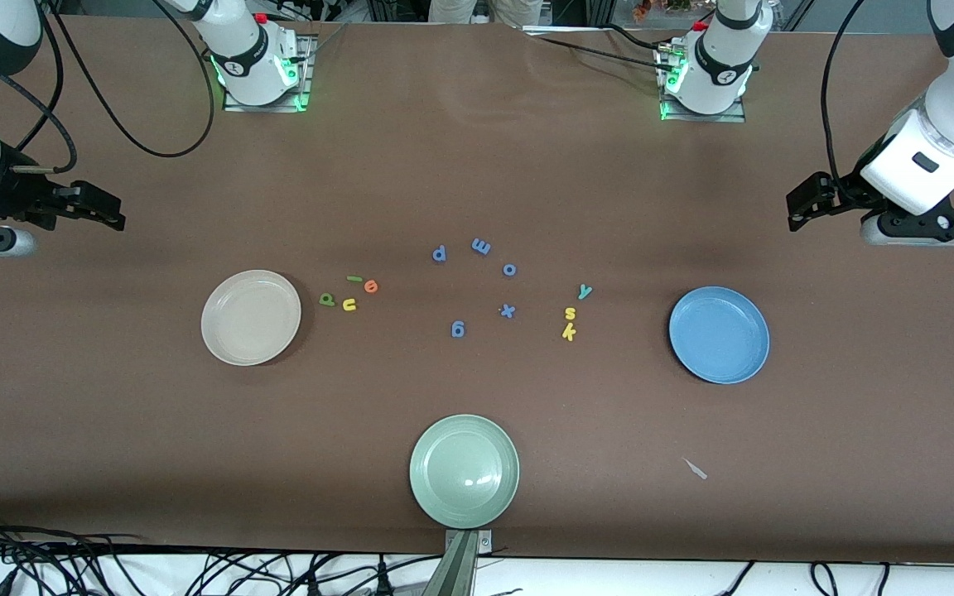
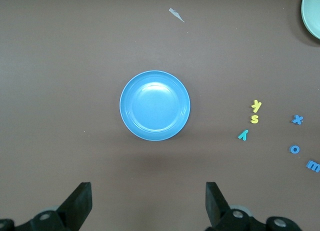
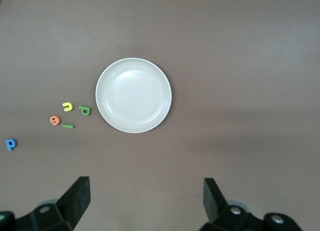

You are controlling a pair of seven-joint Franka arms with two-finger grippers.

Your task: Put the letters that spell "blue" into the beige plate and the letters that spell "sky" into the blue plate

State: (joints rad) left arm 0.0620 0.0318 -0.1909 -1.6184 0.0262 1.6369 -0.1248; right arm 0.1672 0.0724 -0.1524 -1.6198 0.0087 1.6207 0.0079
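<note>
Three plates: all bare, every letter lying on the brown desk [image 1: 477, 165].
Beige plate [image 1: 251, 317]: toward the right arm's end of the desk, nothing in it.
Blue plate [image 1: 719, 334]: toward the left arm's end, nothing in it either.
Green plate [image 1: 464, 471]: nearest the front camera, midway along the desk.
"Blue" letters: bunched just beside the beige plate, on its side toward the desk's middle.
Green b [image 1: 327, 300]: closest of the four to the beige plate, a small gap between them.
Yellow u [image 1: 349, 305]: right next to the b.
Green l [image 1: 354, 279]: lying flat, a little farther from the front camera than the u.
Orange e [image 1: 371, 286]: just beside the l.
"Sky" letters: a loose column between the desk's middle and the blue plate, apart from the plate.
Teal y [image 1: 585, 290]: farthest of the three from the front camera.
Yellow s [image 1: 570, 313]: between the y and the k.
Yellow k [image 1: 568, 332]: nearest of the three to the front camera.
Blue letters [image 1: 481, 246]: five, scattered across the middle.
Left gripper [image 2: 149, 203]: up in the air by the blue plate, fingers [image 2: 80, 201] spread wide, holding nothing.
Right gripper [image 3: 146, 201]: up in the air by the beige plate, fingers [image 3: 77, 197] spread wide, holding nothing.
</note>
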